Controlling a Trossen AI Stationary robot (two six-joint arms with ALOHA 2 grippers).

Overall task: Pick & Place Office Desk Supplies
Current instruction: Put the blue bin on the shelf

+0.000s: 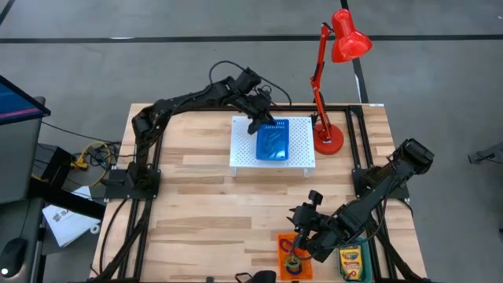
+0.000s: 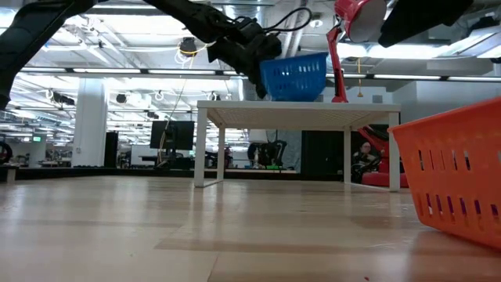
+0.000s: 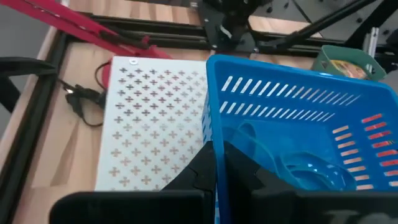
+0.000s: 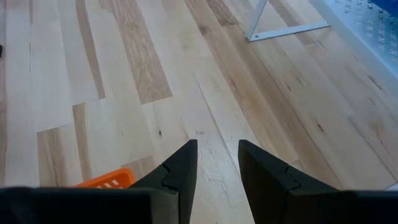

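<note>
- Holding the blue basket [image 1: 273, 142] by its wall, the left tool [image 3: 214, 163] is clenched on the plastic; the basket sits on or just above the white perforated stand [image 1: 244, 149] at the far side of the bench [image 1: 204, 212], beside the red lamp [image 1: 334, 47]. The low view shows the basket at stand-top level; contact cannot be confirmed.
- The right tool [image 4: 216, 163] hovers near the orange basket [image 1: 292, 255] at the near edge, fingers parted with nothing between them, only bare wood visible beyond.
- Supplies: coloured loops lie inside the orange basket; at least one blue loop [image 3: 305, 171] appears in the blue basket. One crayon box [image 1: 353, 262] lies just beside the orange basket.
- Step judged: placing the blue basket on the stand, or lifting it off; the direction cannot be told.
- Next move, whether a release onto the stand or a level, steady carry, cannot be told; either calls for keeping clear of the lamp base.
- The right arm likely needs a descent onto the crayon box or a loop, fingers aligned across the narrow side.
</note>
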